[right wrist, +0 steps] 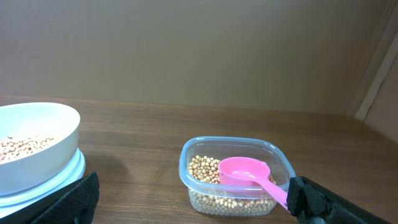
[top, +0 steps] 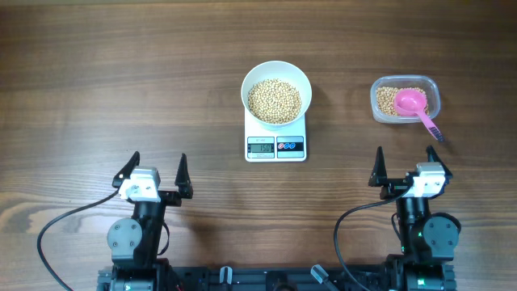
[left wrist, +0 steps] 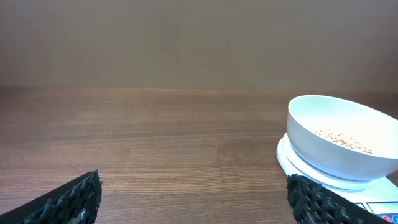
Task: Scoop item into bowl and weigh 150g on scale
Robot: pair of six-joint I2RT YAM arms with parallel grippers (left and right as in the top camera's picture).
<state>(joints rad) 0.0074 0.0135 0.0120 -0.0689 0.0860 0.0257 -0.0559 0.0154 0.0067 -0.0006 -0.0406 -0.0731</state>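
The white bowl (top: 276, 94) sits on the small white scale (top: 275, 147) at the table's middle, filled with tan beans (top: 274, 100). In the left wrist view the bowl (left wrist: 342, 144) and scale (left wrist: 292, 163) lie at the right. A clear tub (top: 405, 99) at the right holds more beans (right wrist: 205, 171) and a pink scoop (top: 414, 105), its handle resting over the rim. My left gripper (top: 155, 174) stands open near the front left, with only bare wood between its fingers. My right gripper (top: 409, 166) is open at the front right, short of the tub (right wrist: 235, 175).
Wooden tabletop (top: 121, 73) stretches to the left and behind the bowl. A beige wall (left wrist: 199, 43) rises beyond the table's far edge. Black cables (top: 65, 222) run from both arm bases along the front edge.
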